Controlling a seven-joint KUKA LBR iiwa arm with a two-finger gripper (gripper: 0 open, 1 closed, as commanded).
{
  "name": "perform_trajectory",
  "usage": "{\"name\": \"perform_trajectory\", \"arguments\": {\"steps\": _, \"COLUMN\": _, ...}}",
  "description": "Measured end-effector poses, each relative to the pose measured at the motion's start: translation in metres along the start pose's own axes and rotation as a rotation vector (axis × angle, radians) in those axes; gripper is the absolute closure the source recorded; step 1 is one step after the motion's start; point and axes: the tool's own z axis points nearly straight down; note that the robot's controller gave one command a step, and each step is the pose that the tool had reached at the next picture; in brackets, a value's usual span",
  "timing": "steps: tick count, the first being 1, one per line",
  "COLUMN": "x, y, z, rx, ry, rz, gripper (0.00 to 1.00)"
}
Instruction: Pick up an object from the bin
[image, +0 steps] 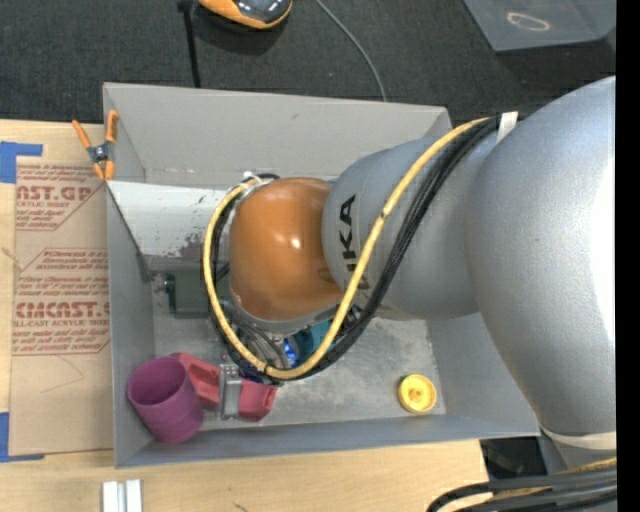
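Camera view, and the arm (520, 220) is reaching in from the right, its orange cover (280, 250) hanging over the middle of the grey metal bin (280, 120) with yellow and black cables (209, 262) looping round it. Below that cover the gripper (232, 392) is sitting low, down toward the near wall of the bin. Whether it is open or closed, I cannot tell from here; the wrist and cables are hiding too much of it.

Right at the gripper a pink-red piece (258, 401) is lying on the floor, showing on both sides of the grey metal, one part poking out toward the view's left and one toward the right. It is touching or very nearly touching the gripper, though I cannot say it is clamped.

Just beyond that, on the view's left of the gripper, a magenta cup (165, 400) is lying tilted with its mouth facing up and away, its rim touching the pink-red piece. Above the gripper, tucked under the cables, a small blue thing (298, 348) is peeking out. Farther up and left of the gripper a dark grey block (185, 292) is resting against the far slope. Well off to the gripper's right, a yellow round cap (417, 392) is sitting alone on bare floor.
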Motion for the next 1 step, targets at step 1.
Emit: {"name": "perform_trajectory", "arguments": {"steps": 1, "x": -0.0018, "y": -0.001, "z": -0.0045, "rx": -0.002, "ry": -0.006, "rz": 0.002, "gripper": 0.0}}
